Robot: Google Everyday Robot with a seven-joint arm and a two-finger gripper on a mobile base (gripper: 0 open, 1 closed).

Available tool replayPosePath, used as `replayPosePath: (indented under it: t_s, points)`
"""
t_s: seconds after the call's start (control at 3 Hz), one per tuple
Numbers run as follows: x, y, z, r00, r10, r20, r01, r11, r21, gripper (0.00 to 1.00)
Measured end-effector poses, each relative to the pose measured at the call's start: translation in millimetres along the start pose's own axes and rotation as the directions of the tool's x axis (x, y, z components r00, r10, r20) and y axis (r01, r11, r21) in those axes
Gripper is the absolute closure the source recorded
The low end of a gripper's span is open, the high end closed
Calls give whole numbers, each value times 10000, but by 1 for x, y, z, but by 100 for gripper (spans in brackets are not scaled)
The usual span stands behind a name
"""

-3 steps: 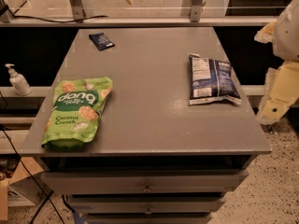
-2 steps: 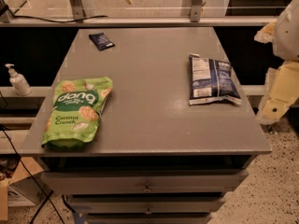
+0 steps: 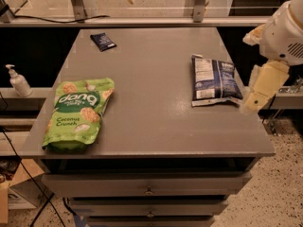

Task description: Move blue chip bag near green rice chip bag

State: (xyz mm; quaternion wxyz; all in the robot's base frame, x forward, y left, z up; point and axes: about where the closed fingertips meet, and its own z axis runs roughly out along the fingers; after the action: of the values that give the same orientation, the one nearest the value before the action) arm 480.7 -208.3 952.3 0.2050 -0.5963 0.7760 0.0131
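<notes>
Slightly inward has crept the cream gripper (image 3: 256, 95), spread fully open, with the crinkly dark navy blue chip bag (image 3: 216, 79) just beside it and the large bright green rice chip bag (image 3: 78, 115) well beyond, so the move looks unstarted.

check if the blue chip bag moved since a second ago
No. The blue chip bag sits in the same spot by the table's right edge; the gripper is just beyond that edge.

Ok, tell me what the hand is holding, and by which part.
Nothing is held. The hand hangs off the right edge of the table, beside the blue chip bag, which lies flat on the tabletop.
</notes>
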Motion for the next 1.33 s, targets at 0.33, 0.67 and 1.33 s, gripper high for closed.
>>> replayPosePath:
  t_s: [0.33,0.67,1.33]
  points:
    - [6,-28,23,9981,357,504,-359,9994,14,0]
    - [18,-54,51,9939,853,699,-848,9963,-100,0]
    - [38,-72,123,9899,1417,-60,-1418,9868,-787,0]
